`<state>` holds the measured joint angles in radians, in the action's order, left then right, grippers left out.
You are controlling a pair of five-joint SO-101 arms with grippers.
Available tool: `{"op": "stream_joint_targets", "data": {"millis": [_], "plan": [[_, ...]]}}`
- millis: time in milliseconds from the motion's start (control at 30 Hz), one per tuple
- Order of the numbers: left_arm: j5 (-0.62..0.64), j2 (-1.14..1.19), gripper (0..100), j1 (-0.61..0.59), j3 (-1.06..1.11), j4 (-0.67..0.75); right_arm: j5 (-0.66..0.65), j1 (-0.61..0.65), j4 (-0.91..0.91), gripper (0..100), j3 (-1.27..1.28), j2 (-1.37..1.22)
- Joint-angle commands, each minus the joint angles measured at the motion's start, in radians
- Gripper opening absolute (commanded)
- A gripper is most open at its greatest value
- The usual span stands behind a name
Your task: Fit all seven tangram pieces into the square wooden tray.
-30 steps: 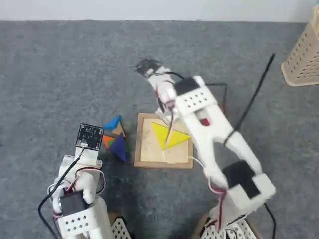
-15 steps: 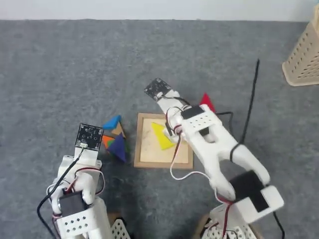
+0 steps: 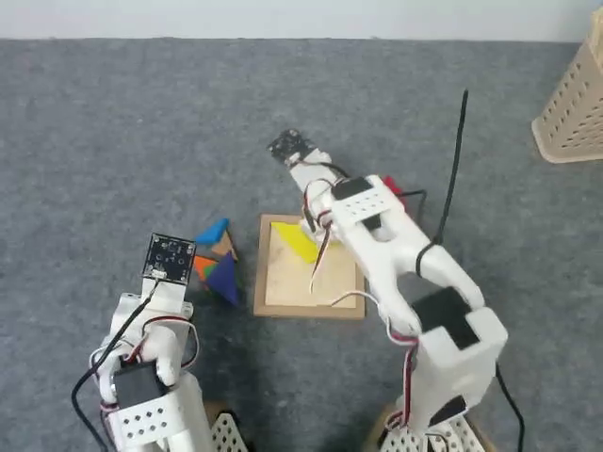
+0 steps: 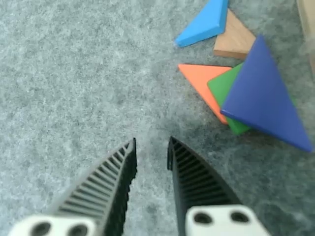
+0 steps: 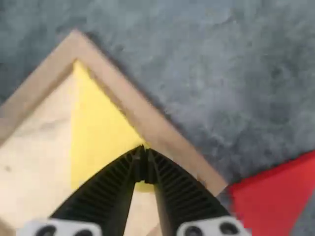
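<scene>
Closest to the arm bases, the left gripper (image 4: pixel 151 147) hangs just above the grey carpet (image 3: pixel 113 141), released and empty, with a narrow gap between its ribbed black fingers (image 4: pixel 118 172). Just beyond its tips lies a loose cluster of tangram pieces on the carpet, to the left of the square wooden tray (image 3: pixel 261 282) and outside it. The dark blue triangle (image 4: pixel 261 96) lies on top of the green piece (image 4: pixel 231 93), which in turn overlaps the orange triangle (image 4: pixel 204 83). Farther out in the same cluster sits the wood-coloured piece (image 4: pixel 236 42), with the light blue piece (image 4: pixel 206 22) touching it at the far end. In the high view the dark blue triangle (image 3: pixel 223 276) is the piece nearest the tray's left rim, close beside it but apart. The tray lies flat between the two arms, much of its pale floor bare. The right arm stretches over its right side. The yellow triangle (image 3: pixel 294 240) lies inside the tray in its far part, one point tucked into a corner against the rim (image 5: pixel 147 123). The right gripper (image 5: pixel 142 160) is clenched, its fingertips pressed together with no gap, the tips down over the yellow triangle (image 5: pixel 93 137) near the rim. Whether they pinch its edge or only rest on it cannot be told. Past the tray's far right corner the red triangle (image 5: pixel 275 196) lies on the carpet outside the rim, partly hidden by the arm in the high view (image 3: pixel 394 191). Far off at the right edge stands a beige perforated basket (image 3: pixel 575 104).
</scene>
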<state>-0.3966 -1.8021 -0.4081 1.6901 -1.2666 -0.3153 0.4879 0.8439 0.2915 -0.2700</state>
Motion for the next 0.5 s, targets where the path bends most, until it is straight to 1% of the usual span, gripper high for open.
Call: {"op": "stream_joint_targets", "data": {"millis": [0,200,367,467], "plan": [[-0.014,-0.014,10,-0.002,-0.004,-0.002,-0.012,-0.061,-0.008,0.6,-0.110,-0.081],[-0.014,-0.014,10,-0.002,-0.004,-0.002,-0.012,-0.087,0.076,0.6,-0.196,-0.111],[-0.014,-0.014,10,-0.002,-0.004,-0.002,-0.003,-0.091,0.130,1.5,-0.193,-0.005],[-0.014,-0.014,10,-0.002,-0.004,-0.002,-0.002,-0.119,0.188,3.9,-0.193,0.081]]}}
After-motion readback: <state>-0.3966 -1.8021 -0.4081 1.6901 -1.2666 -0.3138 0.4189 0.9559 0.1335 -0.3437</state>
